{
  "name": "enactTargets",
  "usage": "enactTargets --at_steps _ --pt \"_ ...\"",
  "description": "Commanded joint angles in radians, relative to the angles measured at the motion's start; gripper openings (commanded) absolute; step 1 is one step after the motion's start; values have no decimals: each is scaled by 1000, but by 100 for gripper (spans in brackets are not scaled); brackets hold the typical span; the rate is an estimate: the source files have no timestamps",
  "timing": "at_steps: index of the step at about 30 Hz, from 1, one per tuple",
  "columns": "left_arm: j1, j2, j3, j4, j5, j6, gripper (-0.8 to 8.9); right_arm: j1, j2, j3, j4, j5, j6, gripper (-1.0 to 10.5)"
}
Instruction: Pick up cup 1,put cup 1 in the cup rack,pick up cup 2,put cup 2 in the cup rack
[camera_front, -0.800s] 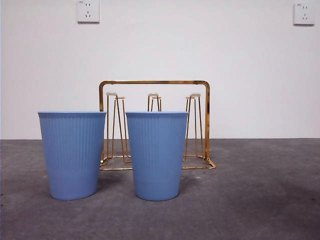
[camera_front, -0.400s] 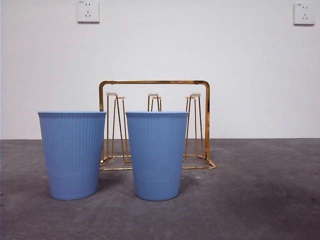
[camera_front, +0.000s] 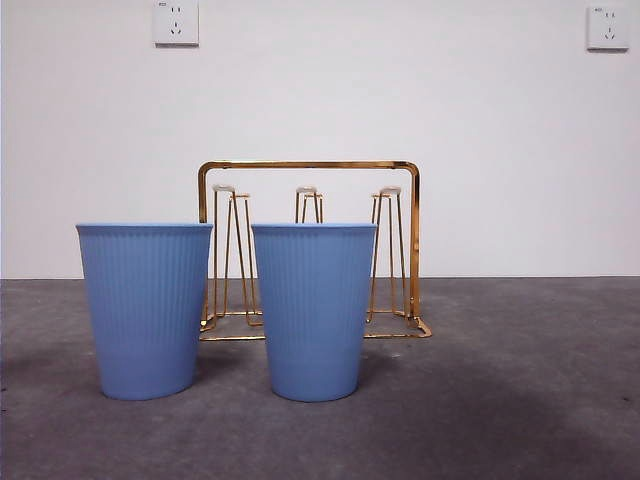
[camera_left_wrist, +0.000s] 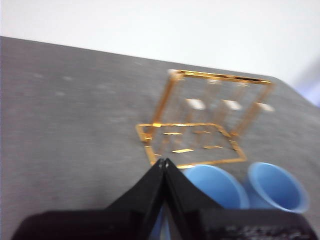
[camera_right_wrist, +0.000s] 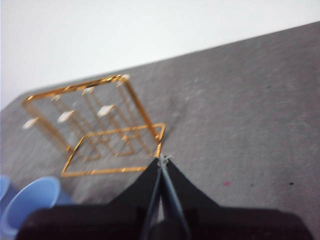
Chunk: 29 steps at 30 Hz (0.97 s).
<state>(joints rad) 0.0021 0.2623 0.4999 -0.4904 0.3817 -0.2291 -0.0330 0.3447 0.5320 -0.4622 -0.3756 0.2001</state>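
Two blue ribbed cups stand upright on the grey table (camera_front: 520, 400), side by side and close together without touching: the left cup (camera_front: 146, 310) and the right cup (camera_front: 313, 312). Right behind them, showing between and above their rims, stands the cup rack (camera_front: 309, 165), a gold wire frame with an arched rectangular handle and thin hairpin prongs, all bare; its top bar rises above the cups. Both cups are open-end up and stand free, with nothing touching them. No arm shows in the front view. From the left wrist camera the left gripper (camera_left_wrist: 164, 162) hangs in the air above the table, its two black jaws pressed together to a point with nothing between them, the cups just below and the rack beyond. The right gripper (camera_right_wrist: 162, 159) is likewise pinched closed on nothing, hovering above the table near a corner of the rack's base, with one cup's rim at the picture's edge. On the white wall behind sit two sockets (camera_front: 176, 22).
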Motion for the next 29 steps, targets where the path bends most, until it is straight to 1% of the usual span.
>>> enactTargets --at_steps 1,4,7,12,15,18,26,27,28,29 --pt "3 52 66 -46 72 16 -6 0 75 121 -95 -48 -105 -12" --pt "3 111 142 -109 139 48 -6 0 157 245 -214 -98 -170 -11" --pt "3 164 217 -179 183 85 -6 0 227 354 -320 -139 -230 -11" --pt "-1 235 346 -302 224 142 -6 0 312 494 -455 -169 -284 -11" --pt "-5 273 417 -365 228 173 -6 0 352 553 -519 -176 -288 -11" --pt "-16 301 472 -402 228 190 -6 1 379 587 -559 -176 -310 -11" --pt "-48 347 521 -413 229 188 3 1 399 599 -563 -176 -309 6" --pt "-50 353 523 -414 229 188 26 1 400 599 -562 -176 -309 8" --pt "-50 358 525 -413 232 185 97 1 400 599 -560 -176 -309 25" --pt "-50 360 525 -412 236 183 194 1 400 599 -557 -176 -309 74"
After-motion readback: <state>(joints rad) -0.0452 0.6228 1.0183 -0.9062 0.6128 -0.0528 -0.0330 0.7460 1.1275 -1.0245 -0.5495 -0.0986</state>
